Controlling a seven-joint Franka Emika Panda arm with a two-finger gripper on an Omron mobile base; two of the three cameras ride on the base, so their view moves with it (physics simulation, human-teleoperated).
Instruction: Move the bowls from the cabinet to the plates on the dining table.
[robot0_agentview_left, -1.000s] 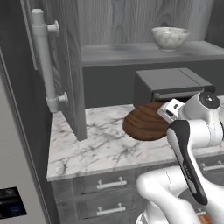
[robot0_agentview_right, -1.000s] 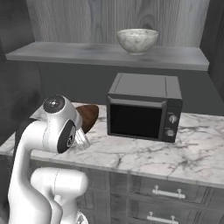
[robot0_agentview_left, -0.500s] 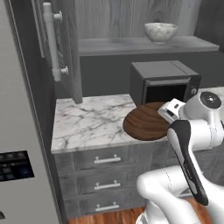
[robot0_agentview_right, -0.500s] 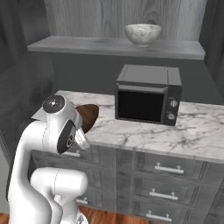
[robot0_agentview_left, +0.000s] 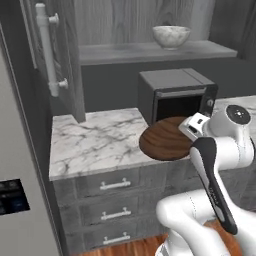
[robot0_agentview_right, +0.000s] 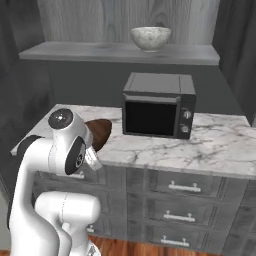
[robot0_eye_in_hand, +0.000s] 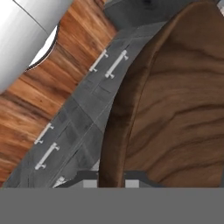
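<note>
Wooden bowl in hand, marble bowl left on the shelf

Grip first: the tool (robot0_eye_in_hand: 111, 179) is clenched on the rim of the dark wooden bowl (robot0_agentview_left: 167, 140), its fingertips pinching the wall from inside and out at the bottom of the hand view. That rim pinch explains how the bowl hangs — tipped well over rather than level, its grained face turned toward the left base camera while the hand view looks down past its edge to the drawer fronts (robot0_eye_in_hand: 78, 109) and the wood floor (robot0_eye_in_hand: 26, 96). The arm (robot0_agentview_left: 220, 155) is folded close to its own body, which keeps the load tucked in over the edge of the marble surface (robot0_agentview_left: 95, 140), probably for carrying while the base drives.

The marbled bowl (robot0_agentview_right: 150, 37) sits upright on the open cabinet shelf (robot0_agentview_right: 100, 52), above the black microwave (robot0_agentview_right: 157, 107), well apart from the arm — likely the second trip. The cabinet door (robot0_agentview_left: 57, 55) stands swung open to the left, so the shelf is reachable. My judgement: one bowl is on its way to the dining table, nothing delivered yet.
</note>
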